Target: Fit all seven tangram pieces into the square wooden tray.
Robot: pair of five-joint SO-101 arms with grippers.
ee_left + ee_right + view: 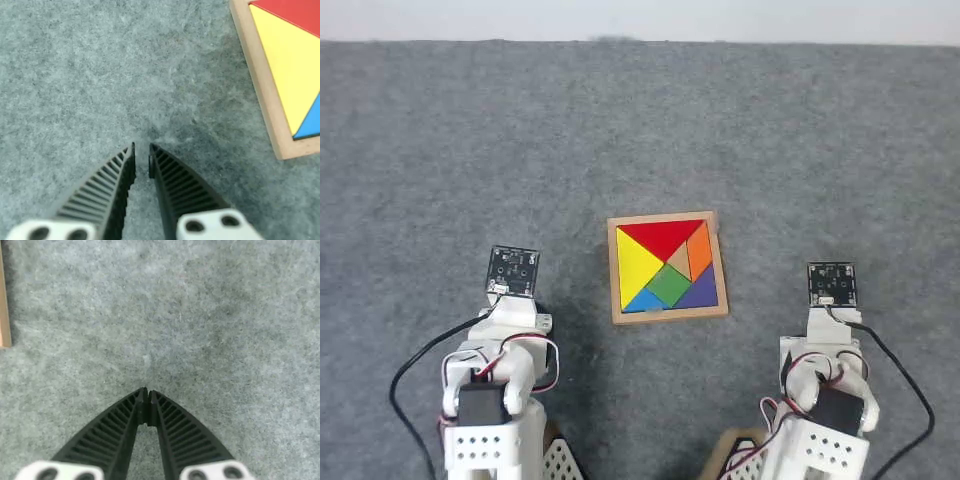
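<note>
The square wooden tray [618, 300] lies at the table's middle with all seven pieces fitted flat inside. A red triangle [662, 237] fills the far side and a yellow triangle [635, 264] the left side. An orange piece [700, 255], a tan triangle [677, 259], a green square [668, 286], a blue triangle [645, 298] and a purple triangle [701, 290] make up the rest. My left gripper [142, 148] hovers over bare felt beside the tray's near left corner [260, 85], fingers nearly touching, holding nothing. My right gripper [147, 391] is shut and empty, right of the tray edge [4, 305].
Grey felt [470, 150] covers the whole table, with open room on all sides of the tray. The left arm [512, 300] and the right arm [832, 310] sit at the near edge, either side of the tray.
</note>
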